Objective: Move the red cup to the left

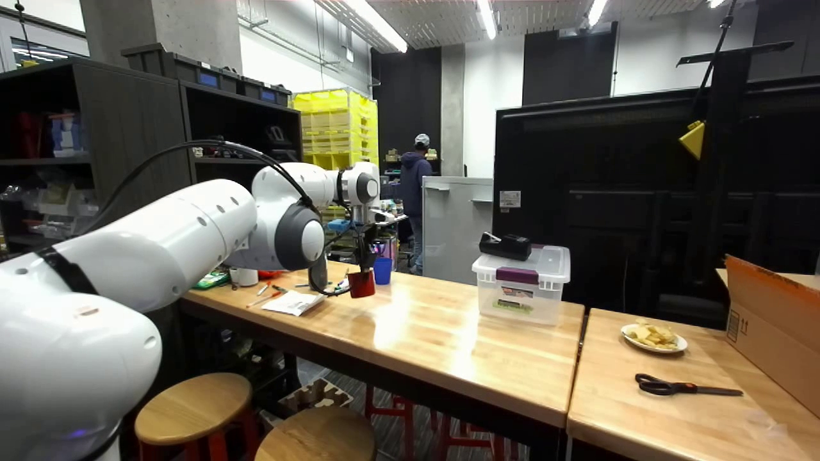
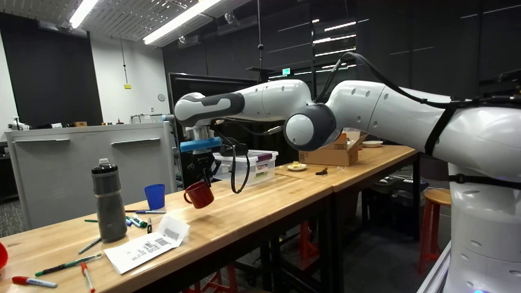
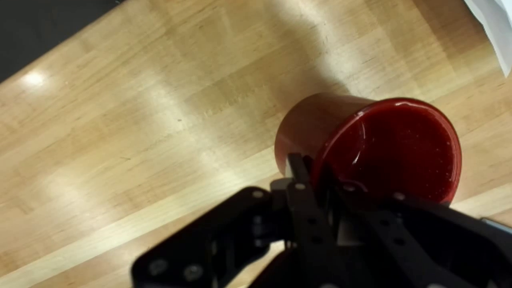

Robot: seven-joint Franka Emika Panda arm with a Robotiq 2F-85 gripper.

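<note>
Red cup in gripper: exterior view shows handle, wrist view interior.

the arm stretches out nearly level — the gripper points down, its fingers close together.

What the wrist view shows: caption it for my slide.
Robotiq gripper pinching a red cup above a wooden tabletop.

Open tabletop lies between blue cup and storage box.
</note>
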